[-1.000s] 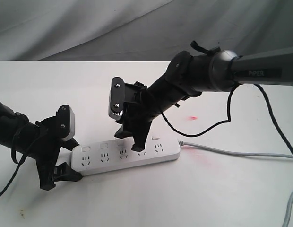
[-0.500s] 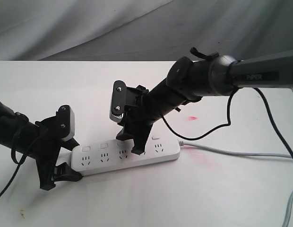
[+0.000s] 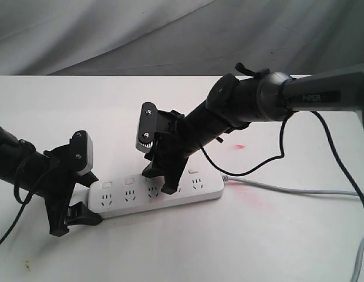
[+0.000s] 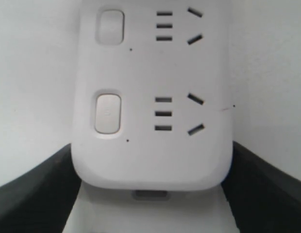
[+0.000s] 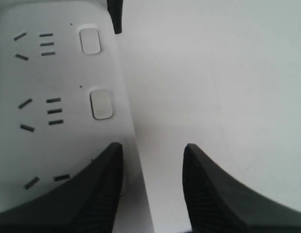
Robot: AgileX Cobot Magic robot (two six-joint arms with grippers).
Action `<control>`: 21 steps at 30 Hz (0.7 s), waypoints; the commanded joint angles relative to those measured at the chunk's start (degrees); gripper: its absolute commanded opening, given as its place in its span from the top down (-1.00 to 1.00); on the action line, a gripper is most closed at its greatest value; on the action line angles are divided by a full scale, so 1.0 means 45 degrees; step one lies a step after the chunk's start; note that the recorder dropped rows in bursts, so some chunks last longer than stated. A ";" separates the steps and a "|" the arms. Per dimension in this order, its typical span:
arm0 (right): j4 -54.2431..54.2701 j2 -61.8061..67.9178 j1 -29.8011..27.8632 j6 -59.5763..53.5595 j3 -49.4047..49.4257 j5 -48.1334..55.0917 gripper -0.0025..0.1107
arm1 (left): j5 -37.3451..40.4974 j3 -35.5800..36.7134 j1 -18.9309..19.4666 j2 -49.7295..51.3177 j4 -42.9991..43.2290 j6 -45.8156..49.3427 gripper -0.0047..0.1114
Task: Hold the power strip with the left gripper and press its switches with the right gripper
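Note:
The white power strip (image 3: 155, 194) lies on the table, its grey cord (image 3: 287, 189) running off to the right. My left gripper (image 3: 90, 200) is shut on the strip's left end, one black finger against each long side; the left wrist view shows that left gripper (image 4: 153, 162) around the rounded end of the power strip (image 4: 155, 73), with two switches (image 4: 108, 113) ahead. My right gripper (image 3: 158, 181) hangs open over the strip's middle. In the right wrist view, one finger of the right gripper (image 5: 151, 148) sits over the power strip (image 5: 53, 97) near a switch (image 5: 101, 103); the other is over bare table.
The white table (image 3: 241, 247) ends at its back edge against a grey cloth backdrop (image 3: 170, 35). A faint red mark (image 3: 239, 145) shows on the table behind the strip. A dark cable (image 3: 270, 158) loops down from the right arm.
My right gripper has shifted slightly left and lower along the strip. The left gripper and the strip have not moved.

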 commanded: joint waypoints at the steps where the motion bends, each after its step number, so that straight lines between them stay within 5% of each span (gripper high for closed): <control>1: -0.0571 0.0508 -0.0002 -0.0043 0.0111 0.0254 0.27 | -0.0418 -0.0019 -0.0026 0.0040 0.0165 0.0131 0.04; 21: -0.0041 0.0239 -0.0385 -0.0132 0.0938 -0.0193 0.27 | -0.0418 -0.0019 -0.0026 0.0040 0.0165 0.0131 0.04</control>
